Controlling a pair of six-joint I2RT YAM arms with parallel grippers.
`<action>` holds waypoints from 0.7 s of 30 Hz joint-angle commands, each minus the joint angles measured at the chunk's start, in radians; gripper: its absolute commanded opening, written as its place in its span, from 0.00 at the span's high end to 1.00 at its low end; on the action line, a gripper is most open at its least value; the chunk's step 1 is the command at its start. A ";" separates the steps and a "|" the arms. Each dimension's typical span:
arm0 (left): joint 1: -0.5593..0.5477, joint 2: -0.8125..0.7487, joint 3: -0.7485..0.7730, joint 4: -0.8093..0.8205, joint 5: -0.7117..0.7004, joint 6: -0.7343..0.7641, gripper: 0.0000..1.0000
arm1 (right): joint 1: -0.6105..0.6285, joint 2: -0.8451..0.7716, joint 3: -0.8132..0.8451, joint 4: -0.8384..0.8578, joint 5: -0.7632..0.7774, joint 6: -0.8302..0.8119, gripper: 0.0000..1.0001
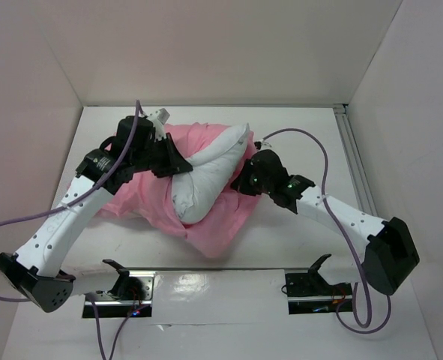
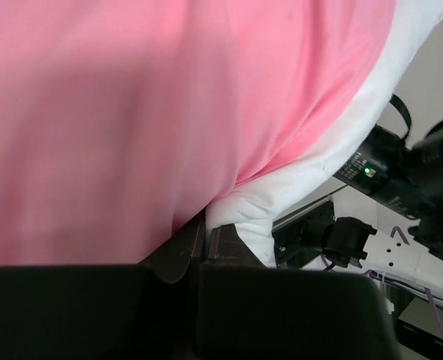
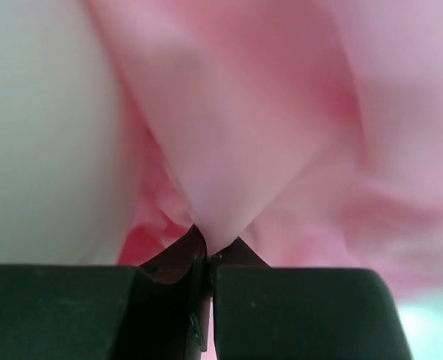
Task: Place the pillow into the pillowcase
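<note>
The left gripper [image 1: 178, 163], jaws pressed together, pinches the pillow [image 1: 212, 171], which lies tilted and partly wrapped in pink, mid-table [image 1: 303, 142]. The right gripper's [image 1: 243, 182] jaws pinch 1 pink fold.

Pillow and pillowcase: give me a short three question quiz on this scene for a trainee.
1. True or false: the pillow is fully inside the pillowcase.
2. The right gripper is pinching: A) the pillow, B) the pillowcase, C) nothing.
3. Fill in: the pillowcase's colour is ____.
Key: 1 false; 2 B; 3 pink.
</note>
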 commanded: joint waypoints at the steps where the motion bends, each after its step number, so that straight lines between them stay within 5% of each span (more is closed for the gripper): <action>1: 0.032 0.024 -0.063 -0.041 -0.199 0.000 1.00 | -0.033 -0.101 0.029 -0.149 0.046 -0.030 0.97; 13: 0.043 0.061 -0.069 -0.004 -0.370 -0.069 1.00 | -0.053 -0.196 -0.060 -0.359 0.118 -0.030 1.00; 21: 0.043 0.171 -0.078 -0.032 -0.223 0.057 1.00 | -0.064 -0.192 -0.069 -0.308 0.178 -0.010 1.00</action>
